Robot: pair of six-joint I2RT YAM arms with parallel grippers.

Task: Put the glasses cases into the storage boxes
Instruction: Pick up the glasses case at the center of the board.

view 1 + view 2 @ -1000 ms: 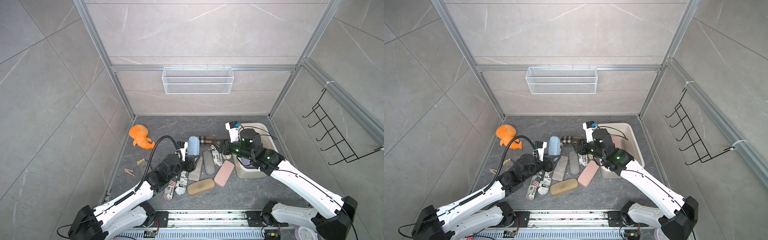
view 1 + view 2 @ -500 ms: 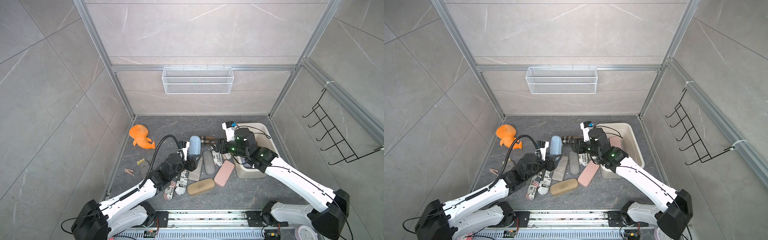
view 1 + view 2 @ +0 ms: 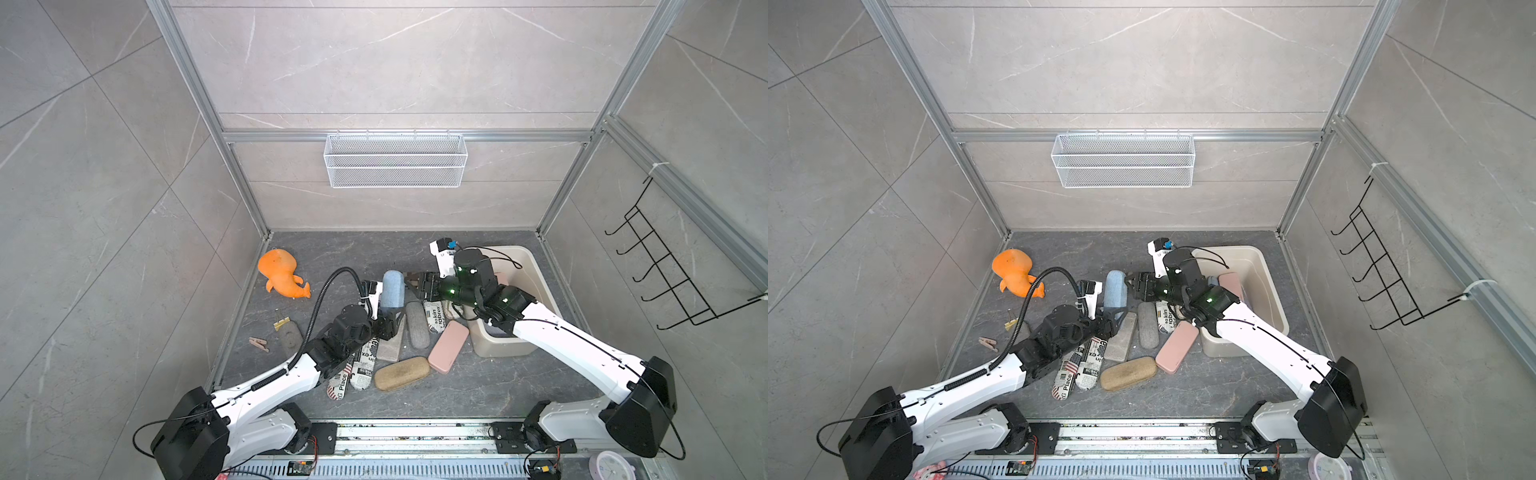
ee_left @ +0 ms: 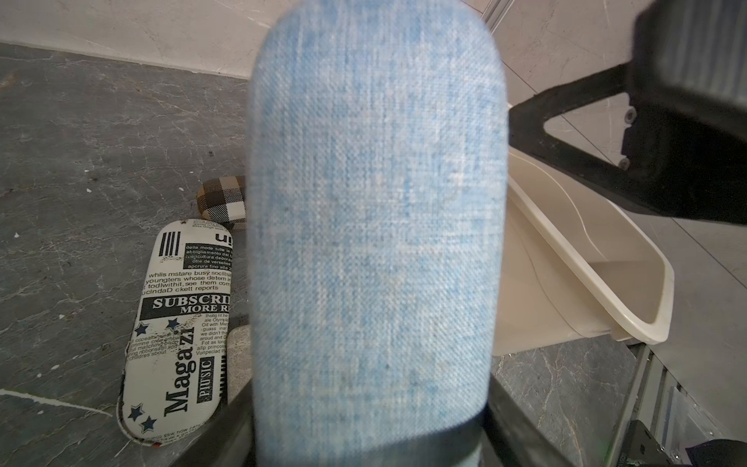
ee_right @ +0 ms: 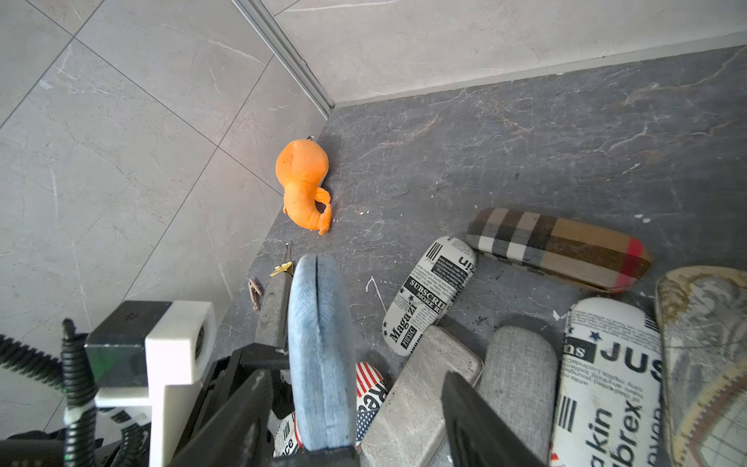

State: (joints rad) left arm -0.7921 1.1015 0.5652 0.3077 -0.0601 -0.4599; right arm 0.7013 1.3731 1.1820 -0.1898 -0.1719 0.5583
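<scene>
Blue fabric case sits just left of centre in both top views, raised off the dark floor. Its lower end is clamped between the closed fingers of the left gripper. In the left wrist view its weave fills the middle of the frame.

The right gripper reaches in from the right higher than the left one, jaws spread apart and holding nothing. In the right wrist view the case stands edge-on between its two fingers; whether either touches it cannot be told.

Right of centre sits the cream storage tub, with a pink case showing inside it behind the right arm.

Lower in the frame, loose on the floor, are:
- a grey fabric case
- a smooth pink case just beside the tub's lower-left corner
- a tan case
- newspaper-print cases

A plaid case lies at the right of the right wrist view. An orange plush toy lies at the left, by the wall.
</scene>
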